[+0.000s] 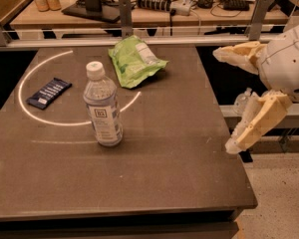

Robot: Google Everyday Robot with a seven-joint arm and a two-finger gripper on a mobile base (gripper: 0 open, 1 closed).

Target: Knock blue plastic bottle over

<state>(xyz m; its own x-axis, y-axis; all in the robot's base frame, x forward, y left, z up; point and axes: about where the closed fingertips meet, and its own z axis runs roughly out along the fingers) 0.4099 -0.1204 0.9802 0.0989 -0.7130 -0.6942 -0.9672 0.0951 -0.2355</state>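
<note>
The blue plastic bottle stands upright on the dark table, left of centre; it is clear and ribbed, with a white cap and a pale label with a small dark square logo. My gripper is at the table's right edge, well to the right of the bottle and apart from it. Its two cream fingers are spread wide, one high and one low, with nothing between them.
A green snack bag lies behind the bottle. A flat dark-blue wrapper lies at the left inside a bright ring of light. A metal rail and a cluttered bench with cables run along the back. Small clear bottles sit on a shelf behind my gripper.
</note>
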